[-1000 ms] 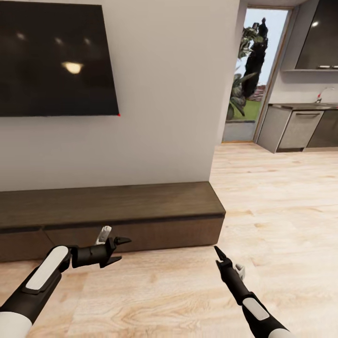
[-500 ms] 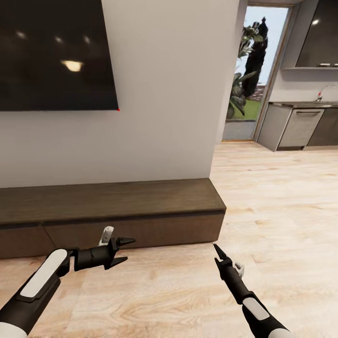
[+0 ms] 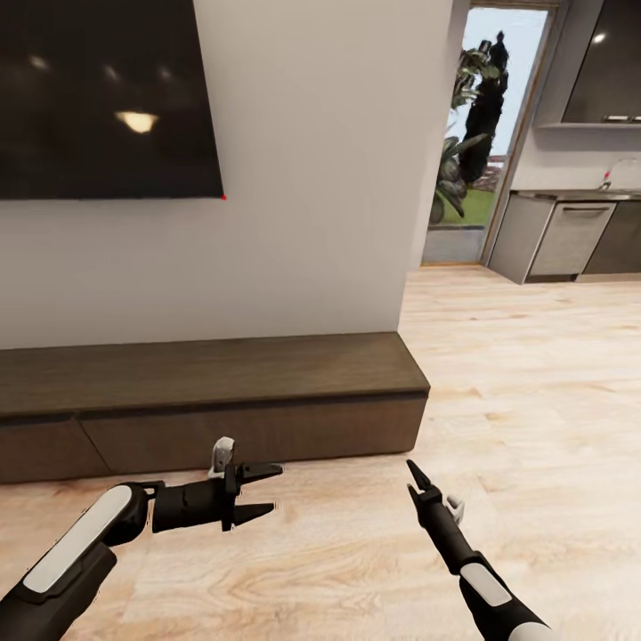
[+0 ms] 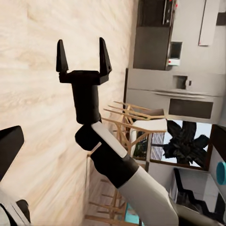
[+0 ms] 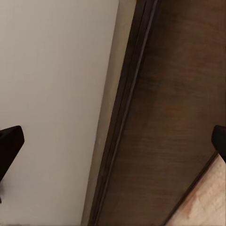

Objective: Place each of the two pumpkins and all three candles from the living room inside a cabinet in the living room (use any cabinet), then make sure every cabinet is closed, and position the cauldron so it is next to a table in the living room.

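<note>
The cabinet is a long low dark brown unit against the white wall, and its drawer fronts look shut. In front of its right half, just above the floor, my left gripper is open, pointing right, with nothing between its fingers. My right gripper hovers over the floor off the cabinet's right end; the left wrist view shows the right gripper open and empty. The right wrist view looks at the cabinet front and the wall. The pumpkins, candles, cauldron and table are out of view.
A large dark TV hangs on the wall above the cabinet. Right of the wall's corner, wood floor runs to a glass door and grey kitchen units. Wooden chairs appear in the left wrist view.
My left gripper has reached out to the right and slightly lower. The right arm has barely moved. The whole head view has shifted a little, with the TV and cabinet sitting higher in frame.
</note>
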Controlling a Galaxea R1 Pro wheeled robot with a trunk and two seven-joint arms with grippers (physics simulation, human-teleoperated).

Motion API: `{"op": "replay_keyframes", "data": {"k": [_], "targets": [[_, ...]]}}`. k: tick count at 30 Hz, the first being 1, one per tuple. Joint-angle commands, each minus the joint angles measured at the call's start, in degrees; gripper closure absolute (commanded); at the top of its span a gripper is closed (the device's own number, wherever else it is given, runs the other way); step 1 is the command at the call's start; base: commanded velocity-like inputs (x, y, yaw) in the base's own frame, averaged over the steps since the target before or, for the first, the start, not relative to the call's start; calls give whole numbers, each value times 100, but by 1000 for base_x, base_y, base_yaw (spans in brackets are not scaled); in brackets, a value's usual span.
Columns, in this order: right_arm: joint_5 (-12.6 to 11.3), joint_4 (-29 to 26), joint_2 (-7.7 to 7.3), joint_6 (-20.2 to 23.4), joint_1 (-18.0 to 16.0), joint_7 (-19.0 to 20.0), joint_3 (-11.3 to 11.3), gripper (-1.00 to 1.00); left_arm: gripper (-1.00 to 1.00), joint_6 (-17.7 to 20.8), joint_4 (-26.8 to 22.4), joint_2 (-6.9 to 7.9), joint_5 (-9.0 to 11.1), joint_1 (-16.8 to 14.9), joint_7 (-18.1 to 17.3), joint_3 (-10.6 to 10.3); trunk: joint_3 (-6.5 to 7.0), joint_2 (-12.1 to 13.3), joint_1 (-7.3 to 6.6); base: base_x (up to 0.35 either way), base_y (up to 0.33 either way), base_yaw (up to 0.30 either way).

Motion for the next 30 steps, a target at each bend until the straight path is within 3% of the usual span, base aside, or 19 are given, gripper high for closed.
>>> {"op": "replay_keyframes", "data": {"k": [1, 4, 8, 23, 30], "targets": [[-60, 2, -1, 78, -3, 105, -4, -100, -100, 3, -6, 47, 155, -4, 57, -5, -24, -44, 21, 0, 0, 0], [-61, 3, -1, 112, -3, 266, -10, -100, -100, 3, -5, 173, 388, -3, 61, -2, -77, -164, 87, 0, 0, 0], [-62, 11, -1, 117, -3, 300, -13, -100, -100, 3, -7, 245, 448, 0, 61, -3, -149, -324, 175, 0, 0, 0], [-78, 26, -1, 117, -3, 310, -22, -100, -100, 5, -1, 296, 739, -3, 55, -2, -418, -926, 505, 0, 0, 0], [-79, 34, -1, 122, -3, 310, -25, -100, -100, 7, -1, 359, 820, 0, 55, 5, -418, -926, 505, 0, 0, 0]]}}
